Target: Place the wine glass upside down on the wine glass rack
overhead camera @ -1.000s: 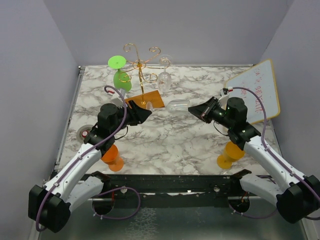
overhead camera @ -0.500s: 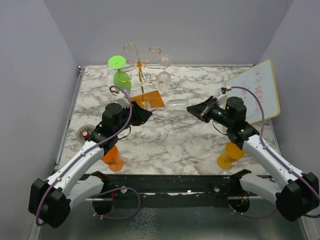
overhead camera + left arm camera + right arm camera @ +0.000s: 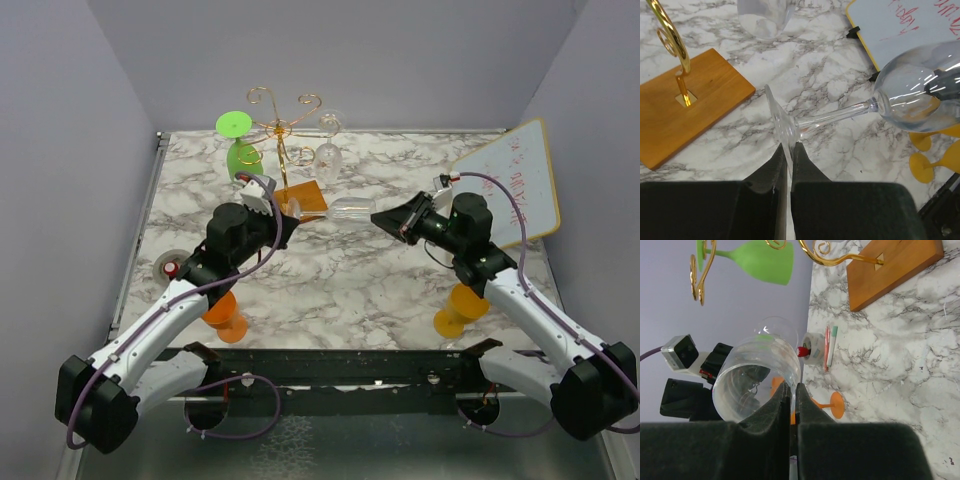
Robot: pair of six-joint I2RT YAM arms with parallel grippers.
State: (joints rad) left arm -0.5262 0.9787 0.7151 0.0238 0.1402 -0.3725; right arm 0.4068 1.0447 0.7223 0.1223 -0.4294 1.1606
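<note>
A clear wine glass is held lying sideways above the table between both grippers. My left gripper is shut on the edge of its foot; the left wrist view shows the left gripper, the foot and the bowl. My right gripper is shut on the bowl's rim, seen in the right wrist view at the gripper and the glass. The wine glass rack stands just behind on its wooden base. It carries a hanging green glass and a hanging clear glass.
Two orange glasses lie near the front edge, one on the left and one on the right. A whiteboard leans at the right. A tape roll and a pen lie at the left.
My right gripper has moved the clear glass a little left, and my left gripper has closed on its foot. The left wrist has turned.
</note>
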